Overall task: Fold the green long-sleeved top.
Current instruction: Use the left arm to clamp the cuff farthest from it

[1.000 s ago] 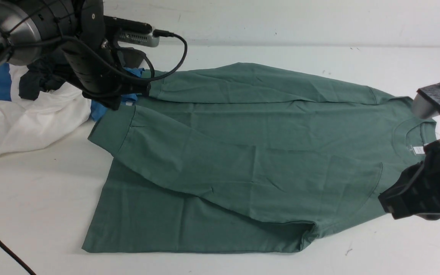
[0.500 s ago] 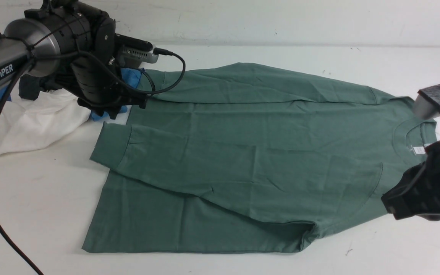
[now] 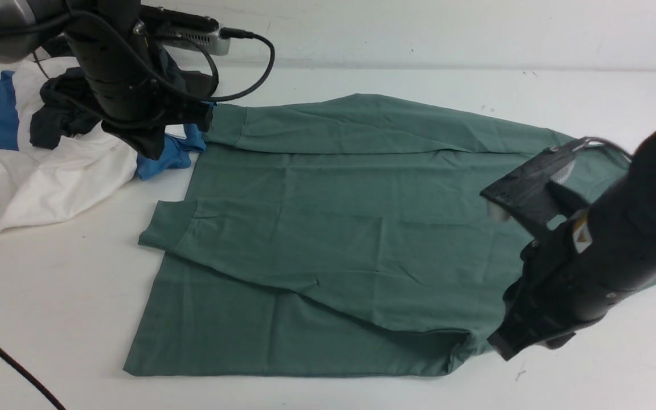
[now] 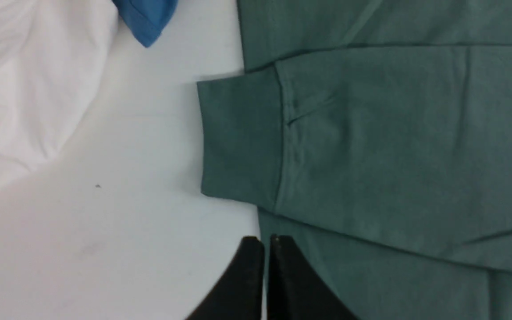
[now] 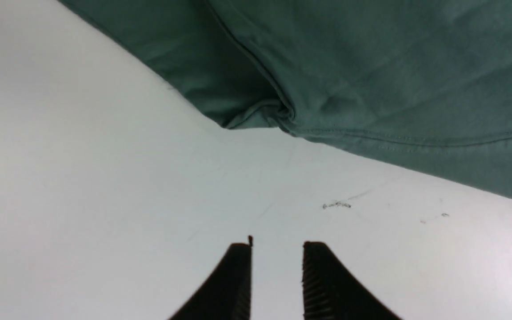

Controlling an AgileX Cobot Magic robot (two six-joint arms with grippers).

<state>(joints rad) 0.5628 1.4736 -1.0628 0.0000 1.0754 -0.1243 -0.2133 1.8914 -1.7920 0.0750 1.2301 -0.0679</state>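
Lying: the green top [image 3: 333, 239] is spread flat on the white desk [image 3: 49, 307], with its hem end toward the robot's left; its neck end is hidden behind the right arm [image 3: 601, 250].
Near sleeve: folded slantwise across the top's body, with its cuff [image 3: 165, 225] poking past the hem edge onto bare desk.
Far sleeve [image 3: 362, 122]: folded along the top's far edge, ending at the far hem corner.
Bunched fold [image 3: 459, 347]: the cloth is rucked at the top's near edge, toward the neck end.
Left jaws: pressed together and holding nothing. In the wrist view the black fingers [image 4: 249, 275] meet over the top's hem edge, just beside the cuff [image 4: 238, 138].
Left arm [image 3: 117, 74]: raised over the top's hem edge, by the near sleeve's cuff.
Right jaws: spread a little with nothing between them. The ridged fingers [image 5: 238, 280] are over bare desk, just off the top's near edge and close to the bunched fold [image 5: 260, 111].
Clothes pile: it lies beyond the top's hem end. The blue garment [image 3: 171, 156] is nearest the far hem corner, with white cloth [image 3: 37, 176] and a dark garment [image 3: 57, 114] farther out.
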